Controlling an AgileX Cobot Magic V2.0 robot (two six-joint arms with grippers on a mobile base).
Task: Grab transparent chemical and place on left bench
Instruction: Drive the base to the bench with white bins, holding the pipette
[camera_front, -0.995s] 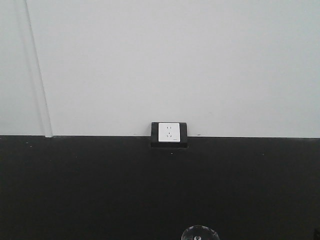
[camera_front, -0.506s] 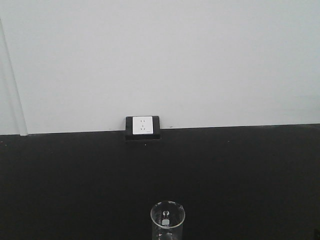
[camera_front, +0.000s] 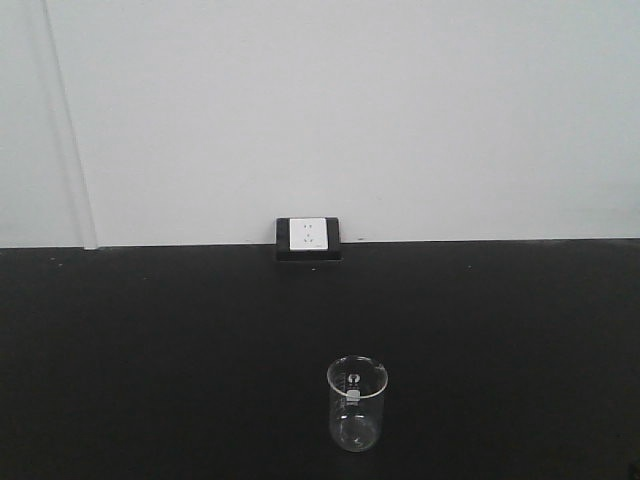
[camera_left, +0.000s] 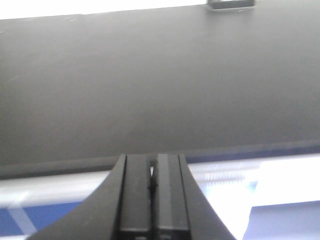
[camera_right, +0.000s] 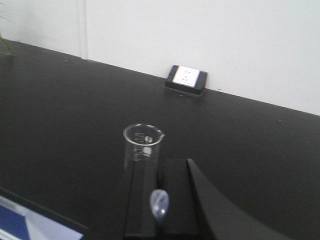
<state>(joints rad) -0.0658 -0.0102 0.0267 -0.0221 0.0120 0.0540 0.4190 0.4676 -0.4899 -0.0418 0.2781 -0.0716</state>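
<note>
Brought fully into front view since the earlier frame, the transparent chemical (camera_front: 357, 404) is seen near the bench (camera_front: 150, 350) front edge, just ahead of the right pincer (camera_right: 160, 167). Its fingers are pressed together, as are those of the left pincer (camera_left: 151, 160), by which nothing is held.

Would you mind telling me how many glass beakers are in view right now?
1. The glass beaker stands upright on the black worktop, in front of the wall socket. Others may lie outside the frames.

Plain white wall (camera_front: 350, 110); matte black worktop (camera_front: 150, 350); white socket (camera_front: 308, 234) at wall base.
</note>
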